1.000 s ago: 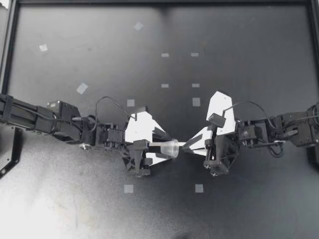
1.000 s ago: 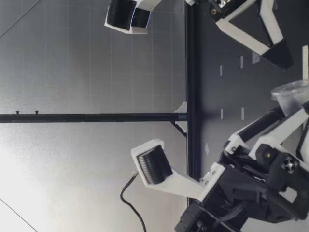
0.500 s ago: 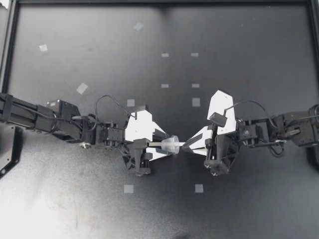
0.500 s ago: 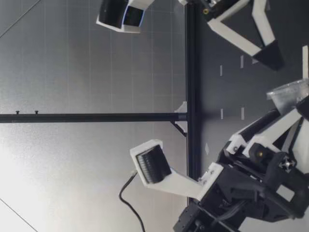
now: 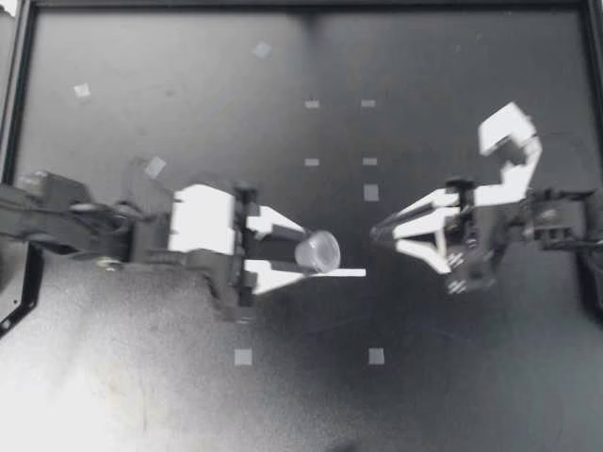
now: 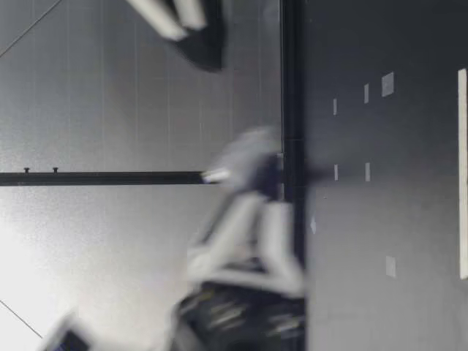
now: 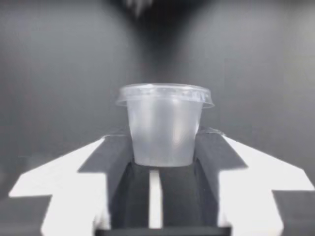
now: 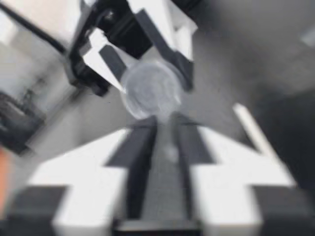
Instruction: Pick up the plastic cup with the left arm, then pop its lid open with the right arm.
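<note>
A small clear plastic cup [image 5: 317, 251] with a rolled rim sits between the fingers of my left gripper [image 5: 330, 254], which is shut on it above the dark table. In the left wrist view the cup [image 7: 162, 123] stands upright, both fingers pressed against its sides. My right gripper [image 5: 386, 236] is open a short way to the cup's right, apart from it and pointing at it. In the right wrist view the cup [image 8: 150, 91] appears ahead of the open right gripper [image 8: 165, 125], in my left gripper's fingers [image 8: 110, 61]. The low view shows only blurred arm parts above the table.
Small pale tape squares dot the black table, among them two near the front [image 5: 243, 357] [image 5: 376, 356] and one between the arms [image 5: 370, 192]. A black frame rail [image 5: 19, 85] runs along the table's left and far edges.
My left gripper has closed on the cup. My right gripper has opened and drawn back to the right. The left wrist has rolled and both arms have risen off the table.
</note>
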{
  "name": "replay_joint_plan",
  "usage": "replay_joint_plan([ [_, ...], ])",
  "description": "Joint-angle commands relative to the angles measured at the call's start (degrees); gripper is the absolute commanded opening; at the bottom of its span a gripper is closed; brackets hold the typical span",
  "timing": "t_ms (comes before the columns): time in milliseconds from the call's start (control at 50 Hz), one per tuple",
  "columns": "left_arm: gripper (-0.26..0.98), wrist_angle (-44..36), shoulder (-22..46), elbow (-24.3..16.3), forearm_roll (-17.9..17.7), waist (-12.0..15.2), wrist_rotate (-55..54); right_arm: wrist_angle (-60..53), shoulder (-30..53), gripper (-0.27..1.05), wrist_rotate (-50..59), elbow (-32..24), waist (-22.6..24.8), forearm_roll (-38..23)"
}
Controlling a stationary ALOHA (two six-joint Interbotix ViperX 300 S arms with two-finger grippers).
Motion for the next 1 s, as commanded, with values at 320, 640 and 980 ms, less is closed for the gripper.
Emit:
replay_joint_plan([
  [320,0.26,-25.5,2.1,2.0,-6.4,0.5,6.1,-40.0,20.8,0.7,29.4,-1.6,-1.0,-0.8],
  [640,0.26,-19.2,5.2,-2.1,-5.3,0.4,6.2,-42.5,18.7,0.7,29.1,-4.0,-3.9,-4.9],
  [980,0.26,-18.9,5.4,-2.0,-5.2,0.5,6.1,-39.0,-4.2,0.7,22.7,-2.4,-7.0,-17.1],
])
